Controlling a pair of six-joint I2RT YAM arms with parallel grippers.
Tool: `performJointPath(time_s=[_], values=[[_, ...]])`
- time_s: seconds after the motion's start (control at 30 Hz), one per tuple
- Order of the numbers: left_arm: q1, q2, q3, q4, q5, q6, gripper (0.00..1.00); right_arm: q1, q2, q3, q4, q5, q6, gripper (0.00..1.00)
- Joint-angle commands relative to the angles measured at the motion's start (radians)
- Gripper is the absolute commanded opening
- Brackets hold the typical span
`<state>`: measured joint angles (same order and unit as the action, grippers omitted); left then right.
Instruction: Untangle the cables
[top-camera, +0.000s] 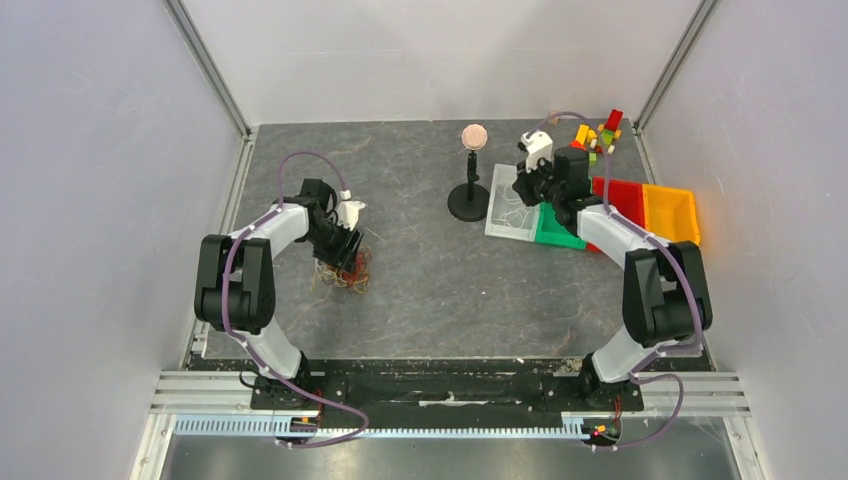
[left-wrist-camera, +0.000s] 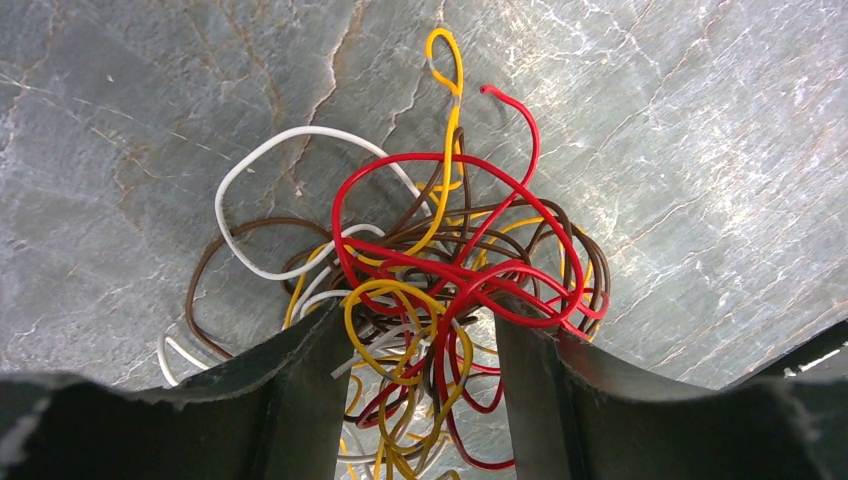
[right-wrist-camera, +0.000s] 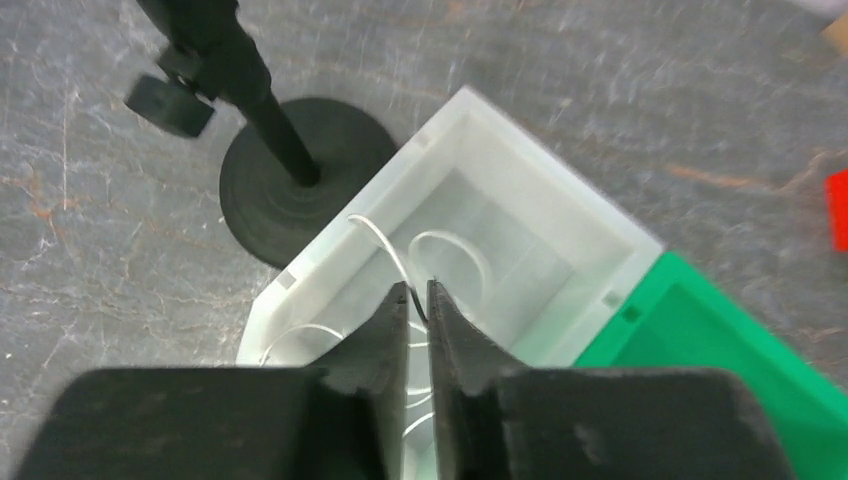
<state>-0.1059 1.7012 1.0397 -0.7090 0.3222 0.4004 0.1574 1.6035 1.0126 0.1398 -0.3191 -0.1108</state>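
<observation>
Table: grey, slate-textured mat with pale veins, walled by light panels.

Bins: a row at 2 o'clock from table centre, all smooth rectangular plastic.
- The translucent white bin is at the 9 o'clock end. It holds pale wire loops.
- Next come the green bin, the red bin and the yellow-orange bin, touching side by side. Their contents are not visible.

Black stand: round flat base, thin post and a pink ball on top, just beside the white bin at its 9 o'clock.

Small coloured blocks: piled in the far corner at 1 o'clock.

Cable tangle: on the mat at 9 o'clock from centre. Thin glossy loops in red, yellow, brown and white, knotted in the middle, with a yellow loop and a red end sticking out at 12 o'clock in the left wrist view.

Left gripper: matte black fingers spread wide and low over the tangle, with strands lying between them.

Right gripper: over the white bin, fingers pressed nearly together and pinching a thin white wire at the tips.
</observation>
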Motion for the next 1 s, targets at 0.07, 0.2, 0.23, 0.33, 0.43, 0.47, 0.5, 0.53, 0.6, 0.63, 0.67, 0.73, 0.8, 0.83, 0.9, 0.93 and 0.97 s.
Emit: performJointPath(time_s=[0.07, 0.2, 0.23, 0.33, 0.43, 0.47, 0.5, 0.53, 0.6, 0.63, 0.67, 0.73, 0.8, 0.83, 0.9, 0.93, 0.97], values=[[0.004, -0.012, -0.005, -0.009, 0.090, -0.065, 0.59, -0.003, 0.050, 0.094, -0.126, 0.055, -0.030, 0.41], [0.004, -0.022, -0.016, -0.016, 0.174, -0.108, 0.46, -0.057, -0.040, 0.125, -0.220, 0.006, 0.016, 0.65], [0.004, -0.028, -0.020, -0.017, 0.204, -0.130, 0.40, -0.071, -0.069, 0.129, -0.240, -0.021, 0.029, 0.69], [0.002, -0.056, -0.032, 0.014, 0.294, -0.219, 0.20, -0.086, -0.165, 0.106, -0.297, -0.118, 0.063, 0.79], [-0.012, -0.068, -0.055, 0.080, 0.390, -0.341, 0.08, -0.052, -0.263, -0.012, -0.279, -0.214, 0.168, 0.83], [-0.026, -0.063, -0.062, 0.104, 0.411, -0.376, 0.03, -0.029, -0.289, -0.052, -0.255, -0.234, 0.191, 0.83], [-0.039, -0.056, -0.069, 0.132, 0.435, -0.421, 0.02, 0.003, -0.311, -0.100, -0.223, -0.239, 0.225, 0.82], [-0.053, -0.051, -0.078, 0.161, 0.456, -0.468, 0.02, 0.040, -0.325, -0.148, -0.187, -0.244, 0.259, 0.82], [-0.080, -0.046, -0.100, 0.223, 0.516, -0.535, 0.02, 0.095, -0.349, -0.233, -0.099, -0.257, 0.327, 0.81], [-0.096, -0.048, -0.113, 0.255, 0.536, -0.562, 0.02, 0.121, -0.354, -0.261, -0.060, -0.262, 0.353, 0.81], [-0.110, -0.051, -0.122, 0.273, 0.546, -0.589, 0.02, 0.151, -0.357, -0.290, -0.036, -0.264, 0.373, 0.80], [-0.138, -0.064, -0.147, 0.322, 0.562, -0.646, 0.02, 0.207, -0.358, -0.320, 0.004, -0.256, 0.405, 0.77], [-0.157, -0.080, -0.176, 0.389, 0.588, -0.722, 0.02, 0.260, -0.349, -0.333, 0.032, -0.255, 0.442, 0.73], [-0.163, -0.085, -0.192, 0.439, 0.604, -0.764, 0.02, 0.292, -0.344, -0.336, 0.041, -0.252, 0.450, 0.72], [-0.177, -0.087, -0.215, 0.503, 0.626, -0.820, 0.02, 0.354, -0.330, -0.340, 0.060, -0.234, 0.448, 0.72], [-0.181, -0.083, -0.222, 0.526, 0.636, -0.840, 0.02, 0.381, -0.320, -0.339, 0.069, -0.225, 0.443, 0.72], [-0.182, -0.081, -0.228, 0.541, 0.636, -0.858, 0.02, 0.413, -0.308, -0.333, 0.077, -0.220, 0.442, 0.71]])
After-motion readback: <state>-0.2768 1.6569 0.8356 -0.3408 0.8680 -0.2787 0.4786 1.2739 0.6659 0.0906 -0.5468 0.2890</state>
